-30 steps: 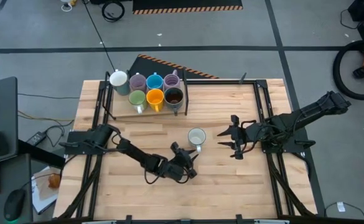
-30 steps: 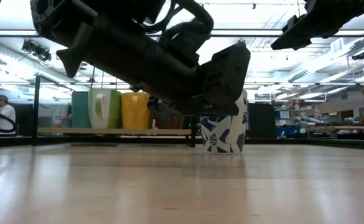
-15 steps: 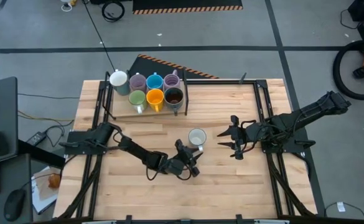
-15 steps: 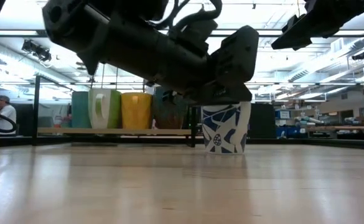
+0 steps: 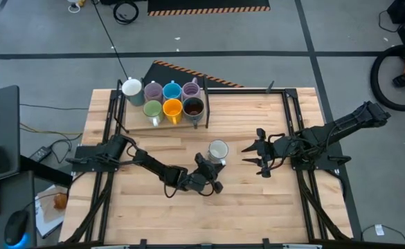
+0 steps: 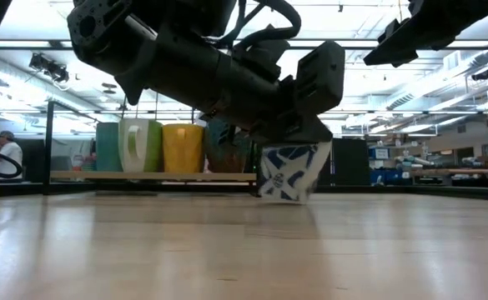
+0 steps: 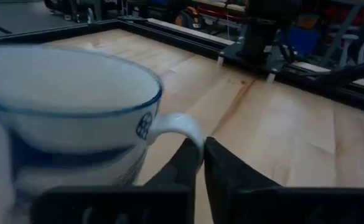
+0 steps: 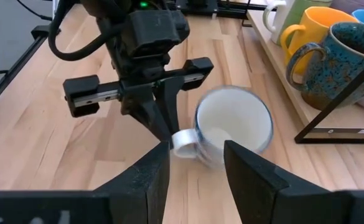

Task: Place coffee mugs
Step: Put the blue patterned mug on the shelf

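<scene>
Now the left end effector [image 5: 210, 168] sits mid-desk, fingers [image 7: 197, 163] clamped together on the handle [image 7: 177, 124] of a white mug with blue pattern [image 5: 218, 150]. The right wrist view shows the same grip: the dark fingers pinch the handle [image 8: 183, 142] from the side. This mug [image 6: 289, 170] is tilted in the low view, one edge of its base off the wooden desk [image 5: 257, 194], leaning away from upright. It lies near the middle of the desk, between the two arms, well apart from the other mugs.

Right end effector [image 5: 255, 155] hovers just beside the patterned mug on its right, fingers [image 8: 251, 169] apart, holding nothing, pointed at the mug.

Seven other mugs stand grouped on a low rack [image 5: 162, 124] at the desk's far-left part. Far row: teal mug [image 5: 131, 88], lilac mug [image 5: 153, 91], blue mug [image 5: 172, 90], second lilac mug [image 5: 191, 90]. Near row: green mug [image 5: 152, 109], orange mug [image 5: 172, 108], dark brown mug [image 5: 193, 107]. All upright, touching or just beside each other.

A person [image 6: 4, 156] shows far off at the room's edge in the low view.
</scene>
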Available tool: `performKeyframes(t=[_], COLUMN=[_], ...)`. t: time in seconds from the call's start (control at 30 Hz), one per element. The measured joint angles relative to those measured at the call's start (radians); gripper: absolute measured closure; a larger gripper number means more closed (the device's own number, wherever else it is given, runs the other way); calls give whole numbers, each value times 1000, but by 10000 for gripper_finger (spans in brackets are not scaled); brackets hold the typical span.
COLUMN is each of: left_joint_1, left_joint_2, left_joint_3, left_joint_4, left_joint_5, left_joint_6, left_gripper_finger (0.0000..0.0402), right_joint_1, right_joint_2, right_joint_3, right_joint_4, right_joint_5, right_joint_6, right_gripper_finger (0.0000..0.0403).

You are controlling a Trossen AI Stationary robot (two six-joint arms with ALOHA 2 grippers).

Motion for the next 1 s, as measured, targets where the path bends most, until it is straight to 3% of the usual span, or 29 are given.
performKeyframes(t=[0.33,0.77,1.0], left_joint_1=[-42,-90,-114], left_joint_2=[-14,-218,-309], left_joint_3=[0,-2,-2], left_joint_4=[-24,-446,-658], left_joint_5=[-3,22,-46], left_joint_6=[55,101,35], left_gripper_finger=[385,385,385], right_joint_1=[0,0,0], right_joint_2=[0,0,0], right_joint_3=[0,0,0], right_joint_4=[-1,-2,-2], right_joint_5=[0,-25,-24], right_joint_6=[0,1,1], right_gripper_finger=[245,245,245])
